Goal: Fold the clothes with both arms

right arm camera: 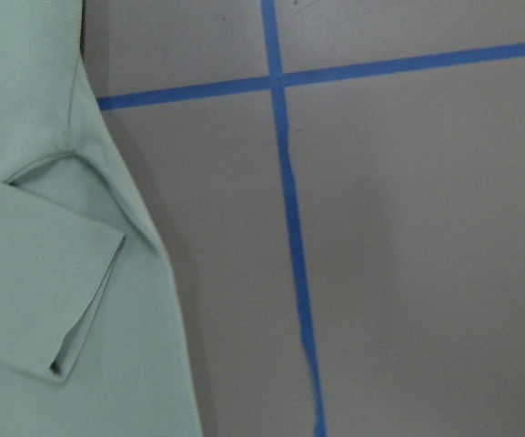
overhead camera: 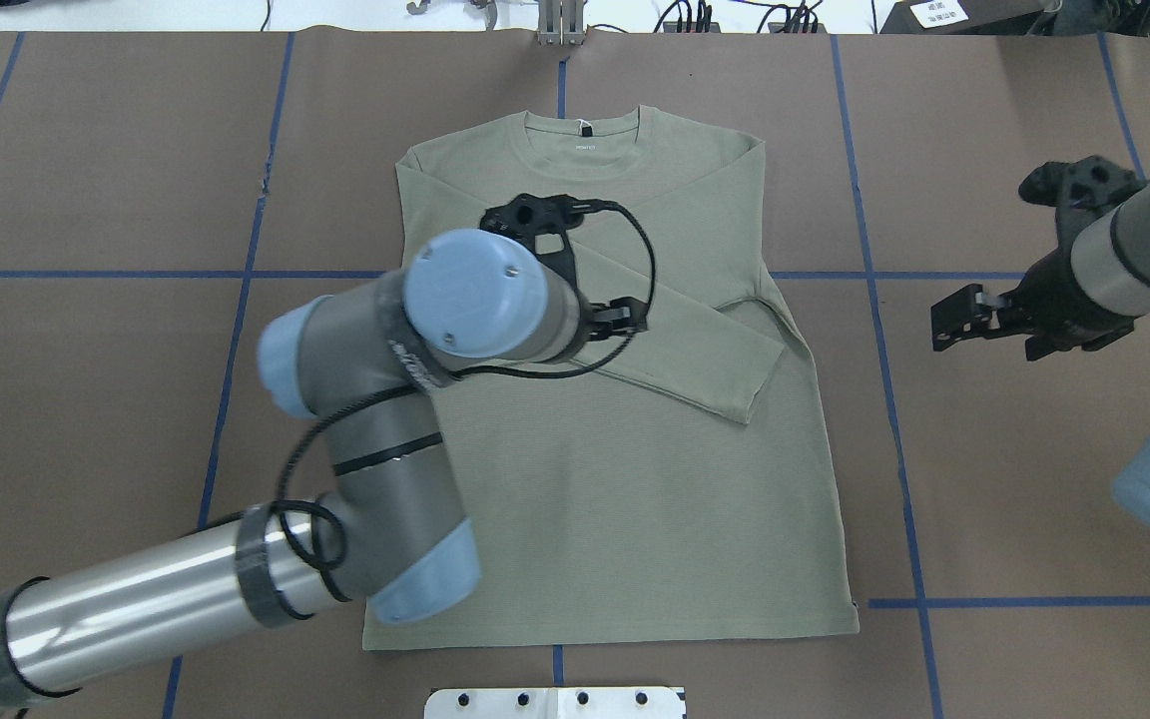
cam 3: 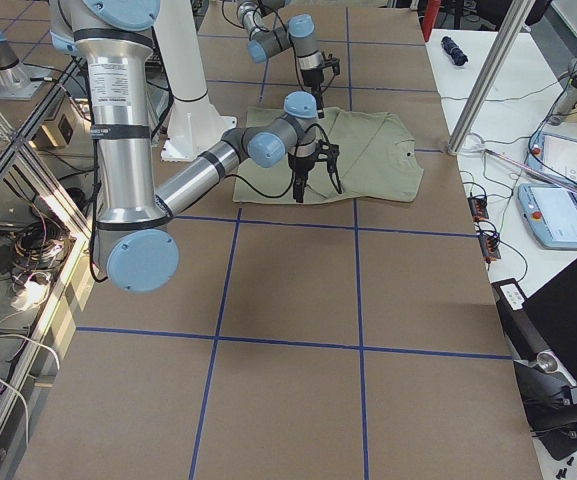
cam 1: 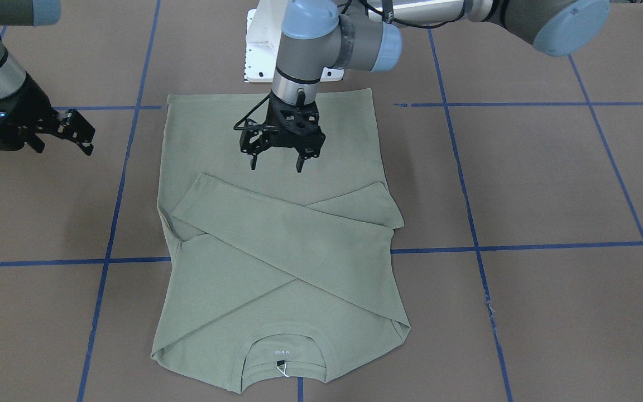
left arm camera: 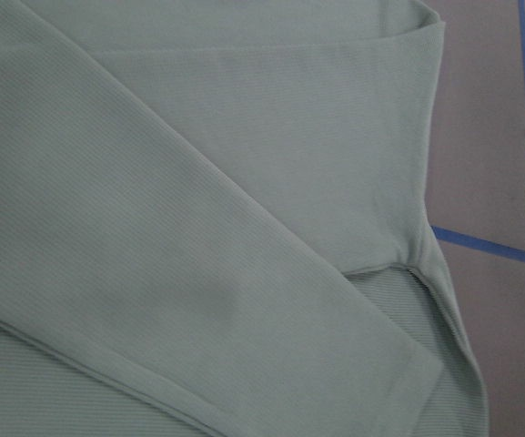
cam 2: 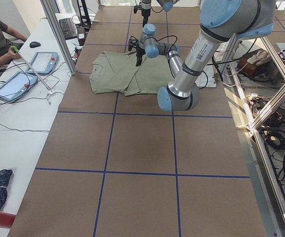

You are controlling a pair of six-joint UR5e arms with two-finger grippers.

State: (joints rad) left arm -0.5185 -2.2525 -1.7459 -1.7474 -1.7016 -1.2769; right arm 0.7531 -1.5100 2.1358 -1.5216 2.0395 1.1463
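My left fingers (cam 1: 299, 162) are spread apart and hold nothing. They hang just over the shirt (cam 1: 277, 279), above its crossed sleeves (cam 1: 299, 234). My right fingers (cam 1: 84, 134) look spread apart too, and empty. They are out past the shirt's side edge, over the bare surface (cam 1: 550, 178). The shirt lies flat with both sleeves tucked across its chest, and its neck (cam 1: 282, 341) is at the end away from me.

I think the sleeves are done and the next job is folding the body. To do it well, each set of fingers should go to one corner of the hem, one at each side of the shirt. I should pinch both layers of cloth right at the corners. Then I should lift both corners together, same height, same speed — if one side goes first, the fold will be crooked. The cloth looks thin and floppy, so I should go low and slow, or the sleeves may slide out. Then I lay the hem down near the neck.
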